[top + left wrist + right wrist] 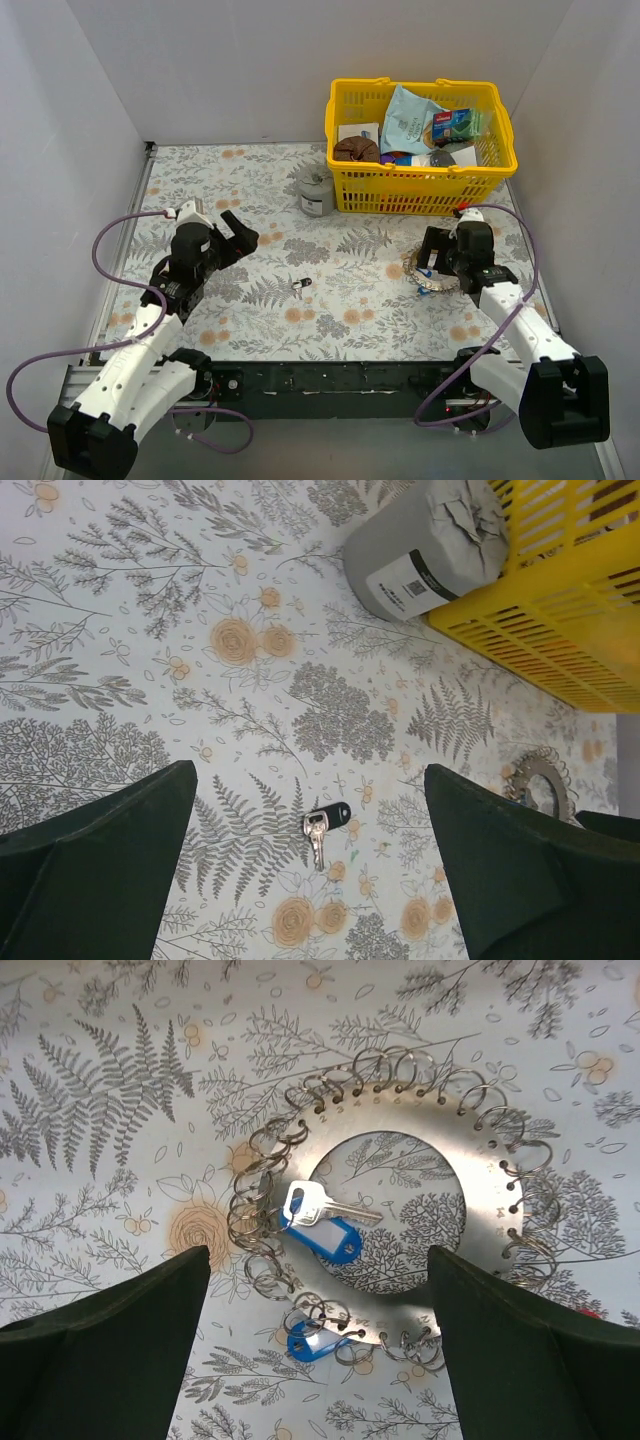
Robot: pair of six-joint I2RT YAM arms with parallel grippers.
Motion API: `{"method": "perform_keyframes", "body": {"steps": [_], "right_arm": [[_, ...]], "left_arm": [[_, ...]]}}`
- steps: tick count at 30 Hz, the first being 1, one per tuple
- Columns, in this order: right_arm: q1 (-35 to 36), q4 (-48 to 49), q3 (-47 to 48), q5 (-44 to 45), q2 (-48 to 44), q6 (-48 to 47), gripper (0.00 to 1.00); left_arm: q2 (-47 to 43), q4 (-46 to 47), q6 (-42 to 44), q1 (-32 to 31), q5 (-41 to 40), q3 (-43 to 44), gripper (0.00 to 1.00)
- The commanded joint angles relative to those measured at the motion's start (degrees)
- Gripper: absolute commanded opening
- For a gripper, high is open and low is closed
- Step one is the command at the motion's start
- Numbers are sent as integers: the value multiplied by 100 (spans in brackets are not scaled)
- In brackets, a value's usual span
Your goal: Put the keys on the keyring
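Silvery keyring (400, 1110) lies beneath the right tool (318, 1290), jaws wide, touching nothing.

The top view looks down on the whole table (350, 310), yellow basket (420, 190) at its far edge. The left wrist view slants toward that basket; the right wrist view sits close over the keyring (480, 1150) before it, shared by all.

keyring (538, 778): lower part hidden behind one finger (520, 880) of left gripper (310, 775) | yellow basket (570, 600): cut off by edge beyond that finger | key (301, 285): teeth too small to tell
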Motion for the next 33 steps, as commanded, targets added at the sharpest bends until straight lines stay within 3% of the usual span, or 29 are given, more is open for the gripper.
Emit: {"method": "perform_keyframes", "body": {"steps": [1, 5, 15, 24, 27, 33], "right_arm": [[49, -225, 445, -611, 659, -107, 95], [330, -331, 612, -788, 1319, -142, 89], [1639, -436, 718, -515, 2638, 385, 87], [3132, -262, 1262, -1498, 3472, 790, 82], [3537, -129, 1710, -1754, 3501, 755, 79], [3618, -383, 2317, -1026, 2711, 930, 81]], "left_arm": [[-200, 71, 96, 3, 644, 81, 98], [159, 159, 97, 3, 830, 212, 98], [1162, 212, 97, 3, 751, 599, 98], [1531, 546, 79, 3, 1322, 599, 98], [1601, 608, 131, 3, 1471, 643, 98], [1584, 748, 176, 3, 1911, 609, 98]]}}
